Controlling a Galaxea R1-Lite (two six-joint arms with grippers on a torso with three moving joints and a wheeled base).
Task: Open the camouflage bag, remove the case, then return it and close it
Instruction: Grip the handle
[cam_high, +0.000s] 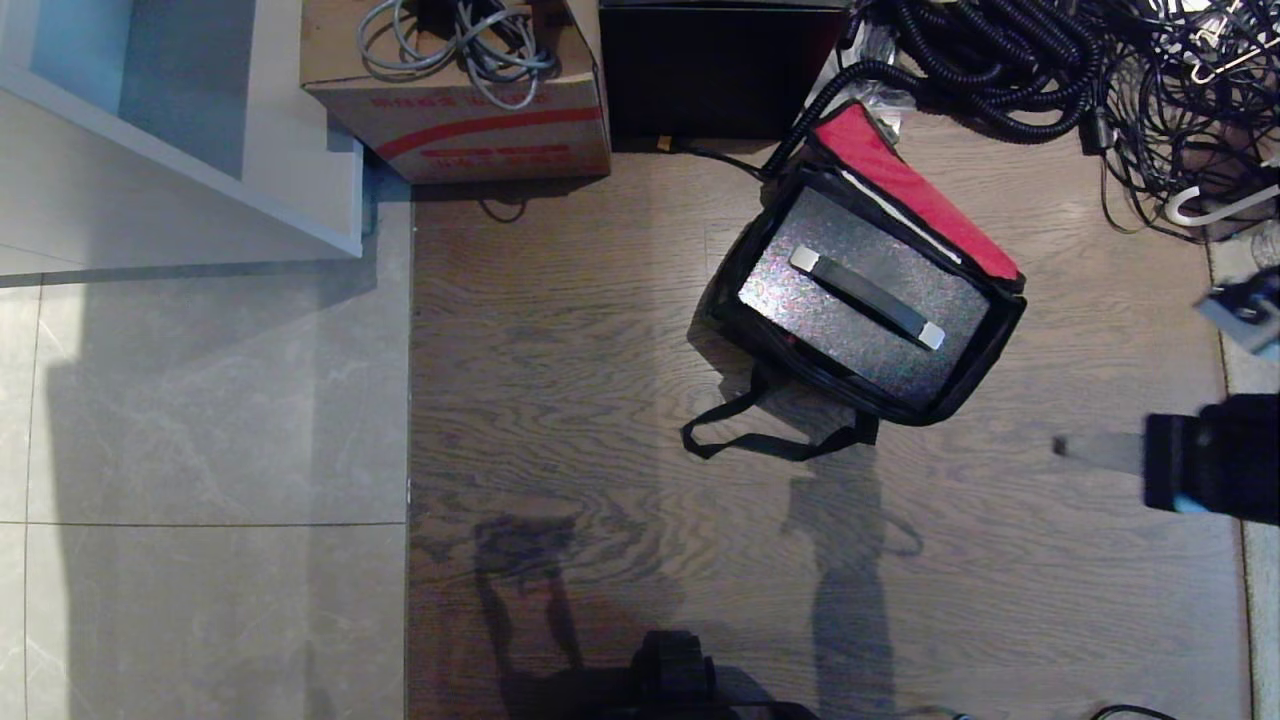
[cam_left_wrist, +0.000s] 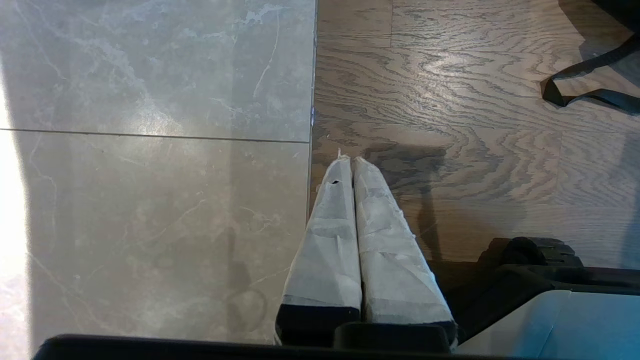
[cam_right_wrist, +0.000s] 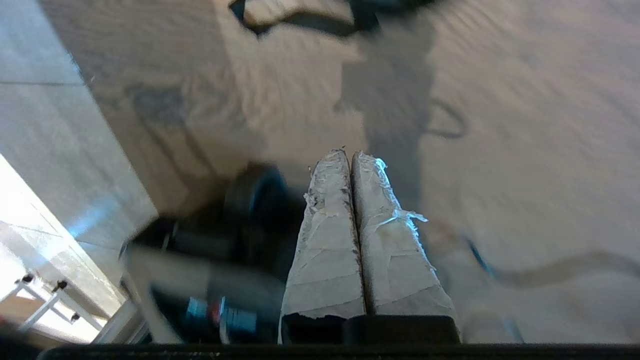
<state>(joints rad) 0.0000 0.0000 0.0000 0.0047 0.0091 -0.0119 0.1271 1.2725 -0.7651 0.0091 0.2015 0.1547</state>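
Note:
The camouflage bag (cam_high: 962, 392) sits on the wood floor, right of centre in the head view. Its lid (cam_high: 905, 190) is folded back, showing red lining. The glittery grey case (cam_high: 820, 310) lies inside it, black handle (cam_high: 868, 297) facing up. The bag's black strap (cam_high: 760, 445) trails on the floor toward me and also shows in the left wrist view as a strap (cam_left_wrist: 585, 95). My right gripper (cam_high: 1064, 447) reaches in from the right edge, below and right of the bag, shut and empty (cam_right_wrist: 350, 156). My left gripper (cam_left_wrist: 351, 160) hangs shut and empty over the seam between tile and wood.
A red-striped cardboard box (cam_high: 470, 130) with cables and a plain black box (cam_high: 710, 70) stand behind the bag. A tangle of black cables (cam_high: 1050, 60) fills the far right. A white cabinet (cam_high: 200, 130) is at far left. My base (cam_high: 680, 680) is at the near edge.

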